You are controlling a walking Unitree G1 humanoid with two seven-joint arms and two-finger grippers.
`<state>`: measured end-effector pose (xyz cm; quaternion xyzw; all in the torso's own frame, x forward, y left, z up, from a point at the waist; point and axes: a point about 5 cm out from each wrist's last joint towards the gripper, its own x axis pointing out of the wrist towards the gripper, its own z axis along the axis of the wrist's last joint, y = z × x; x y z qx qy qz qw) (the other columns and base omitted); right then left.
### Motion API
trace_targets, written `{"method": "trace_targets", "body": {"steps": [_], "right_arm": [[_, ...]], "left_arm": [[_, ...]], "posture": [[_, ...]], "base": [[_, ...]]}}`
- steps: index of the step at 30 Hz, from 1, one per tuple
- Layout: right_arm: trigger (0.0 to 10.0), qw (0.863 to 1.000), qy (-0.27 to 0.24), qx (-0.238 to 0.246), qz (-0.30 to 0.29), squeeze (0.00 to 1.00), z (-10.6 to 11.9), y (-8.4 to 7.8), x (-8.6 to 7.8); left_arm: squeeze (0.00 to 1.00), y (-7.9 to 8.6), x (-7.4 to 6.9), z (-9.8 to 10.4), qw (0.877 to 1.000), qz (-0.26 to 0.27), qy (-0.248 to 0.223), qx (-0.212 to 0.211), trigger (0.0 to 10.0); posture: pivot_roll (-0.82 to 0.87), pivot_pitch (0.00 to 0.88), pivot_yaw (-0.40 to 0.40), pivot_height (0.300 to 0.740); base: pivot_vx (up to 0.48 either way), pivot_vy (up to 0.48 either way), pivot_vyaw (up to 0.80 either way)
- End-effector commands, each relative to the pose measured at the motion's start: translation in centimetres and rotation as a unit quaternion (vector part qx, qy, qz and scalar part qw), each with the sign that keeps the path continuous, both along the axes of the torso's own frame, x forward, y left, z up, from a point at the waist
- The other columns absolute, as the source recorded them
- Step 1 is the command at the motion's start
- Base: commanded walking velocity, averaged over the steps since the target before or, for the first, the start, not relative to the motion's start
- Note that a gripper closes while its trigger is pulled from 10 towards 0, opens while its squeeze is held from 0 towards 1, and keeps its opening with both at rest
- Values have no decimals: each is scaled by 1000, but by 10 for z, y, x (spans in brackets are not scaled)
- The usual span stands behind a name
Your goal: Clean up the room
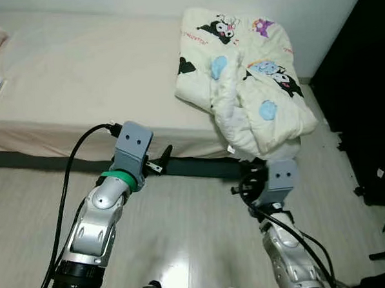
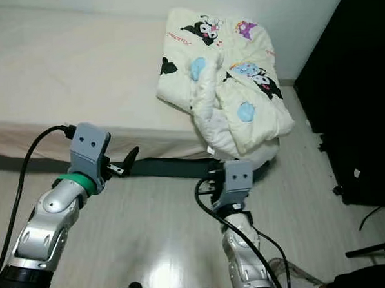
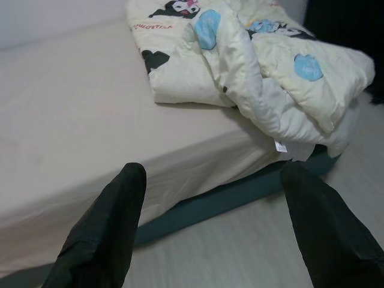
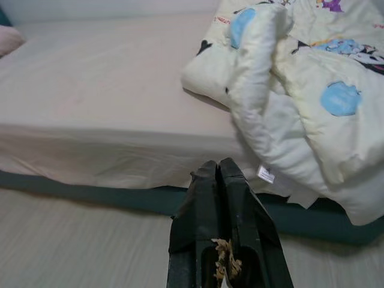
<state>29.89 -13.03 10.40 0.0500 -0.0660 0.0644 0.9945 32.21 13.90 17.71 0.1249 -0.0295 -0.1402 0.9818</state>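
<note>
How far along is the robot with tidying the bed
Early. The mattress looks bare and smooth. Nothing is in hand: the left gripper is open, the right gripper shut and empty, both short of the bed. The crumpled comforter overhanging the corner remains to be straightened.

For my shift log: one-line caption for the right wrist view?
Right gripper, fingers shut and empty, points at the cartoon-print comforter overhanging the bed.

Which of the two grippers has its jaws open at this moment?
The left gripper: its two black fingers stand wide apart, framing the bed edge. The right gripper has its jaws pressed together, aimed toward the comforter.
</note>
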Motion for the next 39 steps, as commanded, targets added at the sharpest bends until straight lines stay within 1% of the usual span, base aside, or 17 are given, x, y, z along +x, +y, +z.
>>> {"method": "trace_targets", "body": {"steps": [1,7,11,12,15,18,39], "right_arm": [[10000,1000,15,-1,-9,0,-8,-5,-4],[10000,1000,15,-2,-9,0,-7,-6,-3],[10000,1000,15,-2,-9,0,-7,-6,-3],[10000,1000,15,-3,-9,0,-8,-6,-3],[10000,1000,15,-3,-8,0,-8,-6,-4],[10000,1000,14,-4,-9,0,-8,-6,-4],[10000,1000,19,-5,-11,0,-10,-6,-6]], "left_arm": [[0,-4,-2,-6,1000,-8,11,1,10000],[0,-5,-1,-6,1000,-9,11,1,10000],[0,-6,-1,-5,1000,-13,15,-4,10000],[0,-7,0,-5,1000,-13,9,2,10000],[0,-7,-1,-4,1000,-17,2,-1,10000],[0,-7,-1,-2,1000,-22,-8,0,10000],[0,-8,-1,-3,1000,-23,-6,0,10000]], "posture": [[49,138,27,731],[49,138,27,731],[49,138,27,731],[44,130,26,731],[44,130,26,731],[44,130,26,731],[39,137,29,731]], "base": [[0,-375,0],[0,-339,0],[0,0,0],[0,0,0],[0,0,0],[480,0,0],[480,0,0]]}}
